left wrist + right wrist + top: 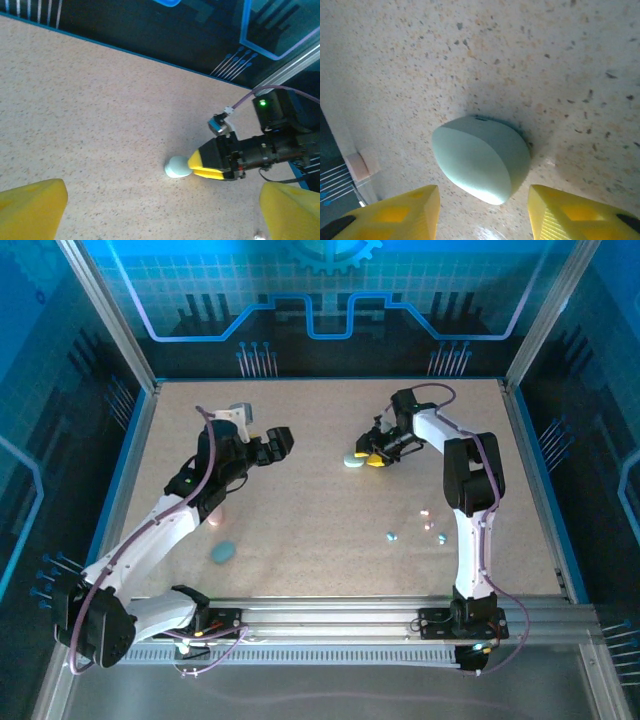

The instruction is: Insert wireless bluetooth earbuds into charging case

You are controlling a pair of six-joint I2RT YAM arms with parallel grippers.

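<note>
The right gripper [482, 217] stands parted at the bottom of its wrist view, and the pale mint charging case [480, 165] lies unclamped on the table [545, 60] just beyond its fingers [400, 215]. The left gripper [276, 444], upper left of centre overhead, gapes wide and holds nothing. The tiny earbuds [392, 536] lie lower right of centre.

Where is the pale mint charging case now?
Top view: the pale mint charging case lies on the table's far half, near mid-width, just ahead of the right gripper.
</note>
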